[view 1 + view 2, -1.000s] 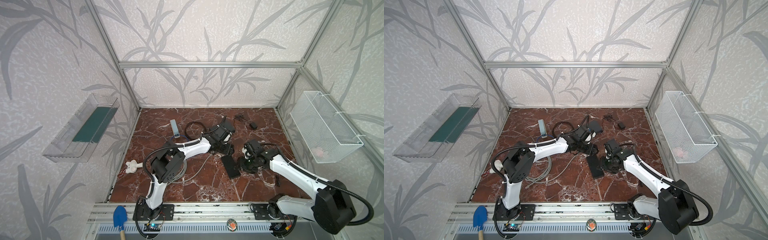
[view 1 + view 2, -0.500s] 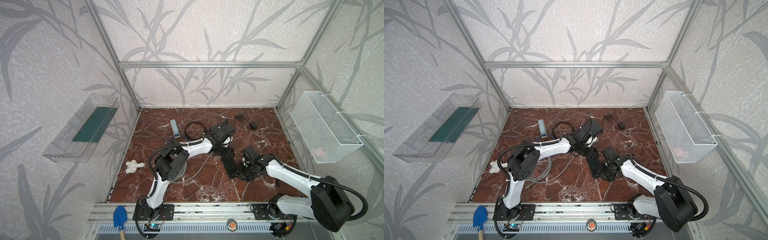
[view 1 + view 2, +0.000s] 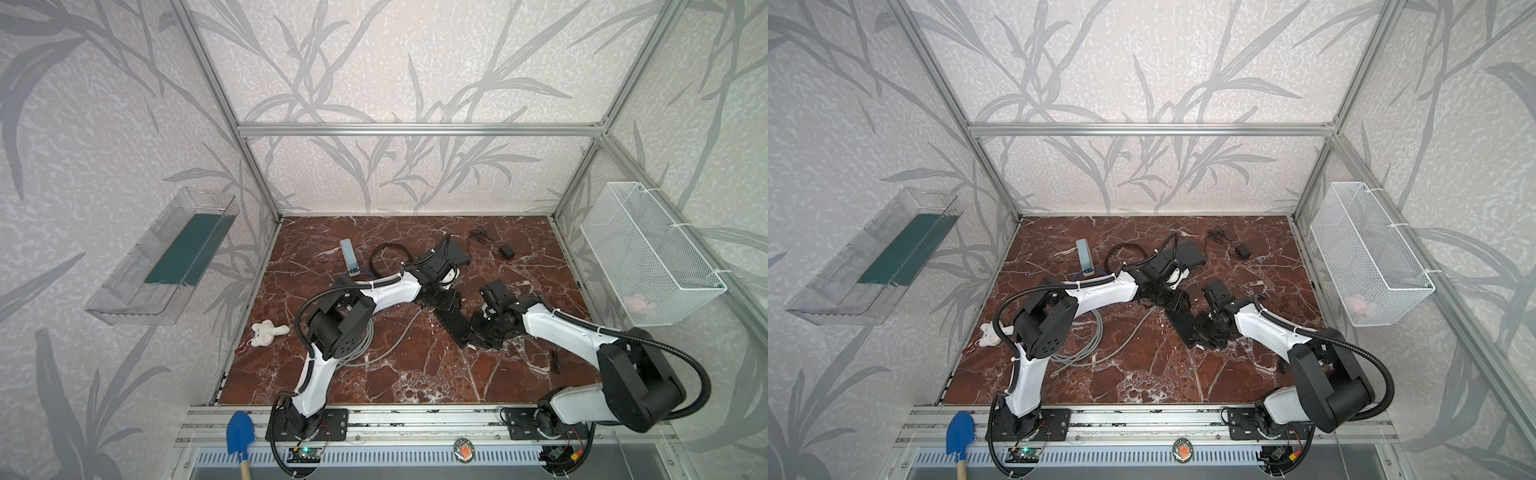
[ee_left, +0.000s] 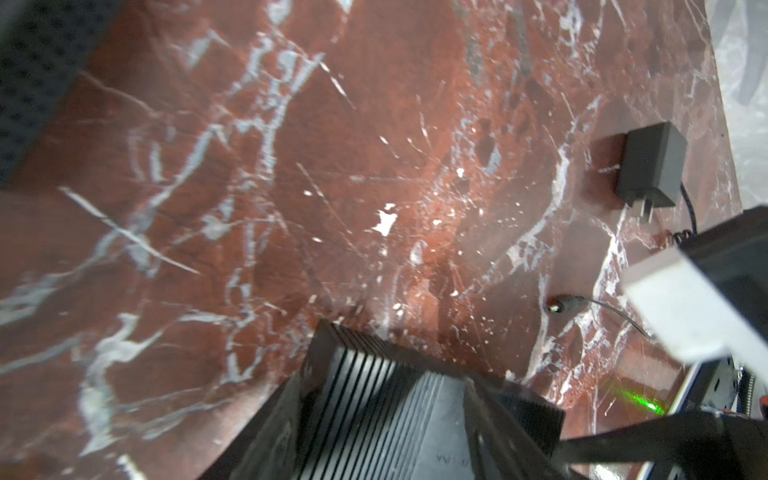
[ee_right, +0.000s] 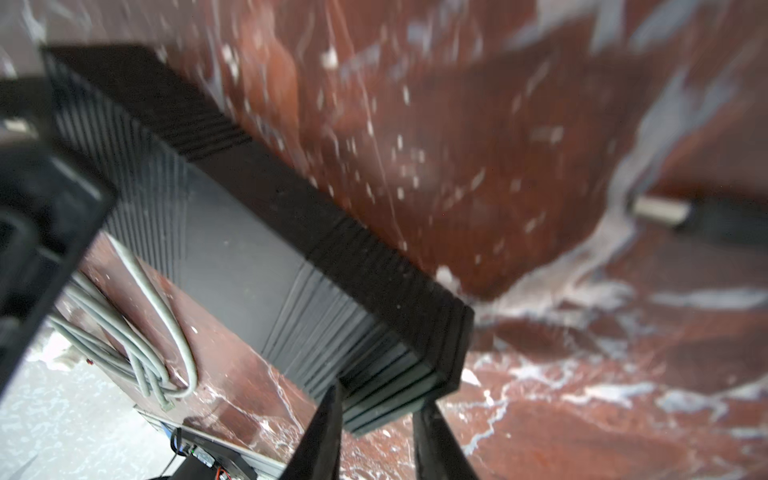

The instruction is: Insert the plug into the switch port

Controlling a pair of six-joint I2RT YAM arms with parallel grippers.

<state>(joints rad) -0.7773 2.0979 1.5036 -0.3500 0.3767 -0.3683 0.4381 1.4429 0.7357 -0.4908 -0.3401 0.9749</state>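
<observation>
Two tools meet on the black ribbed switch (image 3: 455, 326), which lies diagonally near the middle of the red marble desk (image 3: 415, 374) in both top views. The right tool (image 5: 378, 419) sits at the switch's nearer end; in its wrist view the fingers (image 5: 322, 432) stand narrow on either side of that end's corner, but whether they actually pinch it I cannot tell. The left tool (image 3: 451, 306) hangs over the farther end, and its wrist view shows the switch (image 4: 395, 415) close below and the jaws standing apart. Some faint small print marks the switch's face there, too blurred to read. The grey cable (image 3: 361, 345) is coiled on the desk beside the left arm, and its cable plug (image 5: 166, 405) lies loose near the switch's long side, apart from it. A barrel plug (image 4: 559, 307) on a thin black lead rests free on the marble beyond the switch, with a black power adapter (image 4: 650, 164) farther back. A round badge (image 3: 464, 451) on the front rail bears an orange hand symbol.
</observation>
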